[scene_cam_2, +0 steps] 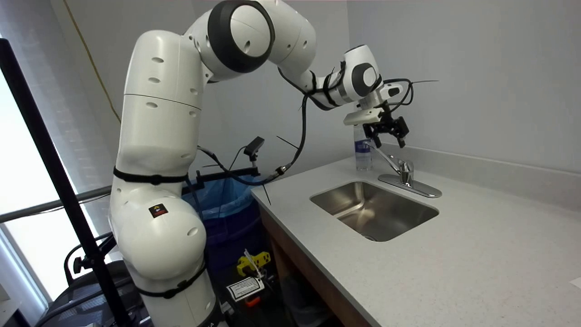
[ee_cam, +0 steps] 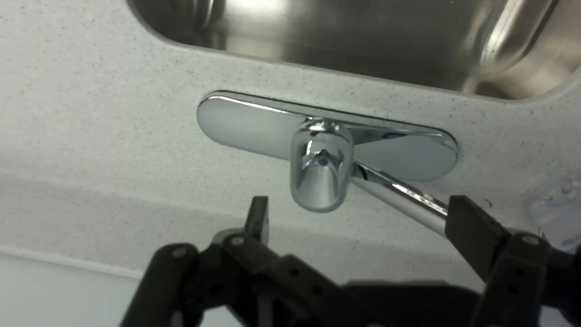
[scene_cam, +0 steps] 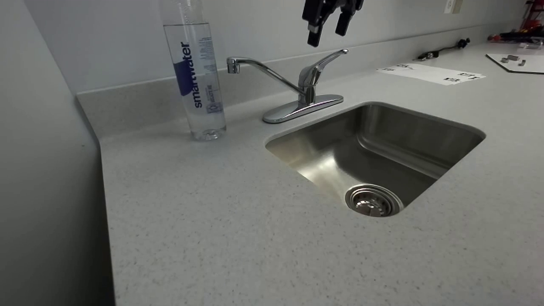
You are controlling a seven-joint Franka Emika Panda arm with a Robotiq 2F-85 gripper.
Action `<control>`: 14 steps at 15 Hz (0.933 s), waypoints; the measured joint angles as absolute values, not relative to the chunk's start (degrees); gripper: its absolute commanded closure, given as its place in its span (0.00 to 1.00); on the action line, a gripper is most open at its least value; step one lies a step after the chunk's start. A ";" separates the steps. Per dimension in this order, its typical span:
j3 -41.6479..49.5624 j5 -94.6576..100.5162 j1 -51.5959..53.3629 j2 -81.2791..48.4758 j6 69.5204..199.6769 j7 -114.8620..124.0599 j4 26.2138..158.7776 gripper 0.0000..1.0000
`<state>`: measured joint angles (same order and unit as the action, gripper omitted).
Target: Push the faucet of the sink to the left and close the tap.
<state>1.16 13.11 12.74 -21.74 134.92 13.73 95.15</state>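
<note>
The faucet (scene_cam: 267, 73) has a thin chrome spout on an oval base beside the sink (scene_cam: 408, 127). In an exterior view its tip points toward the water bottle, away from the basin. The tap (scene_cam: 327, 63) is a short lever that slants upward from the faucet body. My gripper (scene_cam: 327, 37) is open and empty above the faucet, near the wall. It also hangs above the faucet in an exterior view (scene_cam_2: 389, 141). In the wrist view the tap (ee_cam: 321, 181) lies between and beyond the open fingers (ee_cam: 358, 202). The right finger hides the spout's outer part (ee_cam: 401, 200).
A clear water bottle (scene_cam: 195, 76) stands on the counter (scene_cam: 204, 212) near the spout tip. A low backsplash (scene_cam: 140, 106) and a wall run behind the faucet. A paper sheet (scene_cam: 429, 73) lies beyond the sink. A lined bin (scene_cam_2: 231, 200) stands by the counter's end.
</note>
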 measured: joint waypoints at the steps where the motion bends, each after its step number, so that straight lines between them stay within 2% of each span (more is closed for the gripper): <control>1: 1.15 12.98 12.39 -20.34 135.48 13.73 95.92 0.00; 14: -1.17 11.81 11.39 -2.84 140.73 13.66 112.60 0.00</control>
<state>-1.17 11.81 11.39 -2.84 140.73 13.66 112.60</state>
